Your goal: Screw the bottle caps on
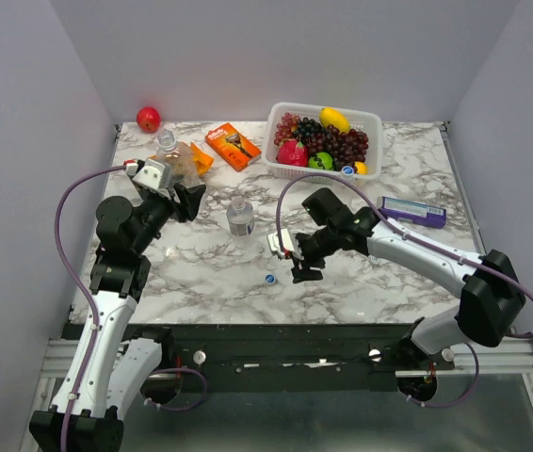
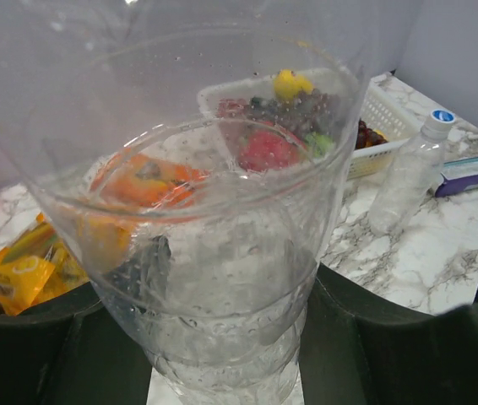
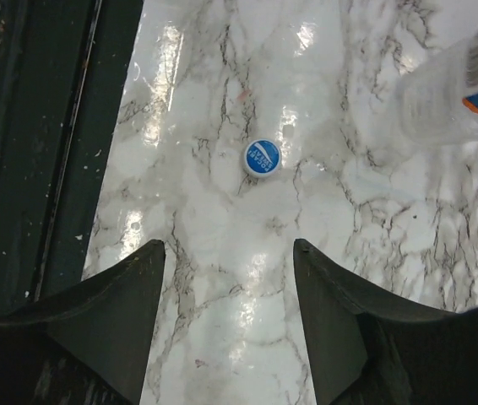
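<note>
Clear plastic water bottle [image 2: 222,219] fills left wrist view, clamped between dark fingers [image 2: 45,354] of left gripper [image 2: 222,346], one finger on each flank. Second clear narrow-necked bottle [image 2: 408,173], small blue cap [image 2: 442,116] on top, stands upright on marble table [image 2: 442,270] at 3 o'clock of held one, just beside white basket of fruit [image 2: 382,110]. Right gripper [image 3: 230,278] hovers over table, jaws wide, holding nothing. Loose round blue screw cap [image 3: 261,157] lies flat at 12 o'clock of jaws, apart from them.

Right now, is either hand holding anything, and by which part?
The left hand grips a clear bottle by its body. The right hand is open above a blue cap, holding nothing.
</note>
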